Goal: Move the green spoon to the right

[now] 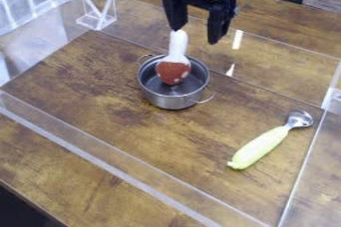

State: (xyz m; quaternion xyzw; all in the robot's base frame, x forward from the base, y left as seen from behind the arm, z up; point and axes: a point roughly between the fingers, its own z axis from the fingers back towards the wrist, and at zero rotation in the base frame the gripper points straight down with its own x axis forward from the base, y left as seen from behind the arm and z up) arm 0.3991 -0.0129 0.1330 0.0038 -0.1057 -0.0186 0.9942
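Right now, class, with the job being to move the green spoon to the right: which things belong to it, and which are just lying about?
Part of the job:
green spoon
end effector, open

Just lying about:
metal pot
white-handled utensil with a red end, resting in the pot

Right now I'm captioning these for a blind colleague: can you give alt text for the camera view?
A green spoon lies at the right of a wooden table. The robot's open fingers hang above a small metal pot holding a white-handled, red-ended utensil.
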